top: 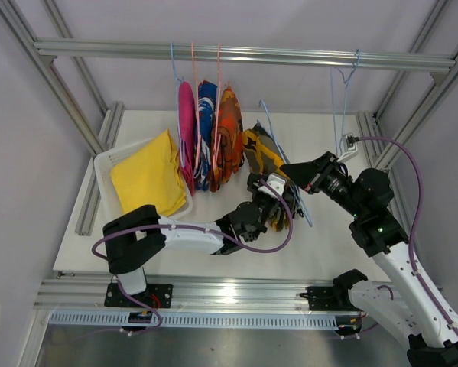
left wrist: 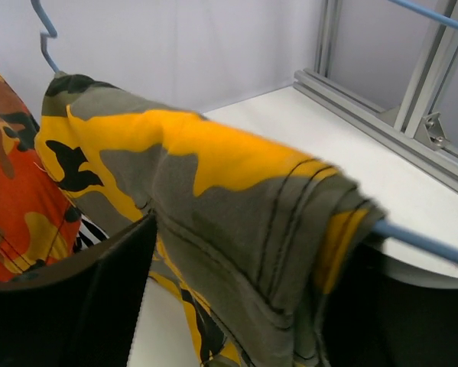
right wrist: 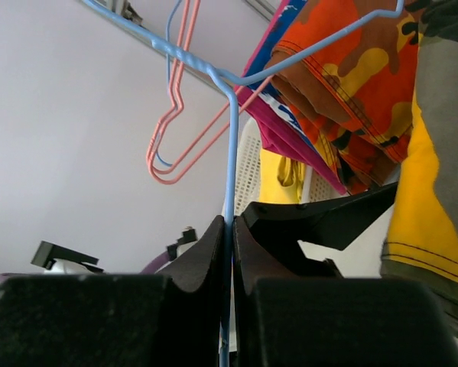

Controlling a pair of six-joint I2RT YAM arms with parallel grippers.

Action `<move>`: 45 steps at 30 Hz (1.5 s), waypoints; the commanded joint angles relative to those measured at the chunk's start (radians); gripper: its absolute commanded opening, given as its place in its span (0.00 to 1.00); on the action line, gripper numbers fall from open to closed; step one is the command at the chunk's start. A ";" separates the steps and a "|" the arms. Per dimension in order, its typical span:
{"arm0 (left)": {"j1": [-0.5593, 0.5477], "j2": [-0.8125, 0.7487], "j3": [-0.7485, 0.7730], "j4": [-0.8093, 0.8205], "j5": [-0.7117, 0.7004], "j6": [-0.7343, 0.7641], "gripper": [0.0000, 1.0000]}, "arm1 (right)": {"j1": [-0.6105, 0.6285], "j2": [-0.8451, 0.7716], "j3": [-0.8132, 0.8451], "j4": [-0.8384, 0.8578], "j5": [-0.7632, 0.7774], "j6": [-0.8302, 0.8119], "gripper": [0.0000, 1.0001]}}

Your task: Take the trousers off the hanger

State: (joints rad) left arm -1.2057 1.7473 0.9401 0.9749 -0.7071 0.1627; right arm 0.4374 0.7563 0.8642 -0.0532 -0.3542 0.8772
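Top view: right hand (top: 299, 173) clamped on the blue hanger (top: 273, 134), which sits tilted, clear of the rail (top: 236, 55). The yellow-and-dark camouflage trousers (top: 261, 157) are draped over its bar, and the left hand (top: 268, 200) is at the cloth just below. Left of the hanger, three pairs hang from the rail: orange camouflage (top: 229, 138), blue-and-white (top: 206, 115), magenta (top: 185, 126). Farther left, the plain yellow pair (top: 148, 177) lies in a white basket (top: 100, 162). Left wrist view: jaws wide, astride the draped fold; cannot tell whether the pads press it. Right wrist view: fingers pinched tight on the thin wire shoulder. Risks: a pull on the cloth may twist the wire in that narrow grip, or the hem may snag the bar's end and drag the hanger along. A shallow pinch could let the trousers slip. White worktop (top: 320, 248), aluminium frame, pale bare walls.
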 commanded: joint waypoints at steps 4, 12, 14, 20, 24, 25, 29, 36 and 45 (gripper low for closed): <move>0.009 0.041 0.075 -0.047 -0.020 -0.078 0.85 | 0.009 -0.058 0.047 0.253 -0.009 0.086 0.00; 0.008 0.110 0.160 -0.053 -0.089 -0.042 0.54 | 0.011 -0.129 0.070 0.193 -0.002 0.098 0.00; 0.008 0.115 0.167 -0.059 -0.098 -0.045 0.43 | 0.011 -0.141 0.075 0.161 0.011 0.091 0.00; -0.005 0.098 0.158 -0.094 -0.124 -0.043 0.05 | 0.009 -0.160 0.084 0.092 0.055 0.034 0.00; -0.023 0.049 0.129 -0.093 -0.127 -0.017 0.01 | 0.011 -0.164 0.038 0.078 0.084 0.009 0.00; -0.026 0.035 0.123 -0.091 -0.126 -0.006 0.01 | 0.009 -0.170 0.024 0.078 0.090 0.000 0.00; -0.043 -0.063 0.077 -0.064 -0.129 0.058 0.01 | 0.011 -0.193 -0.071 0.105 0.118 -0.004 0.00; -0.051 -0.184 0.080 -0.116 -0.115 0.138 0.01 | 0.009 -0.199 -0.172 0.133 0.142 -0.020 0.00; -0.054 -0.310 0.149 -0.312 -0.078 0.130 0.01 | 0.011 -0.218 -0.297 0.197 0.176 -0.014 0.00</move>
State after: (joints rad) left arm -1.2503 1.5455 0.9989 0.6132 -0.8158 0.2718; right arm 0.4423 0.5453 0.5949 0.0738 -0.2138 0.8810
